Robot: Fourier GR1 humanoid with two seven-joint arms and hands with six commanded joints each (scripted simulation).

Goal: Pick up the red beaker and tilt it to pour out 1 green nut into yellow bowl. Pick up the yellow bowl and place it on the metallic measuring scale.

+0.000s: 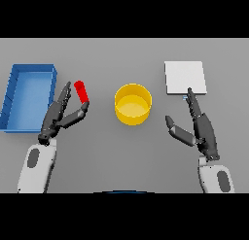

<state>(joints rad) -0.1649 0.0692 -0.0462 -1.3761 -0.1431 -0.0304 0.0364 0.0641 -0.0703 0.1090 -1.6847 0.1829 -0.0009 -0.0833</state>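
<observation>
A small red beaker (pixel 81 91) stands slightly tilted left of centre. My left hand (pixel 57 115) is beside it with straight fingers reaching up on its left and the thumb tip touching near its base; the fingers are not curled round it. The yellow bowl (pixel 133 104) sits at the table's middle, and I cannot make out a nut inside it. The metallic measuring scale (pixel 185 77) is a pale square plate at the back right. My right hand (pixel 202 127) rests open just below the scale, fingertips close to its front edge.
A blue tray (pixel 14 95) lies at the far left, close behind my left hand. Grey table (pixel 121 151) stretches between the two arms in front of the bowl.
</observation>
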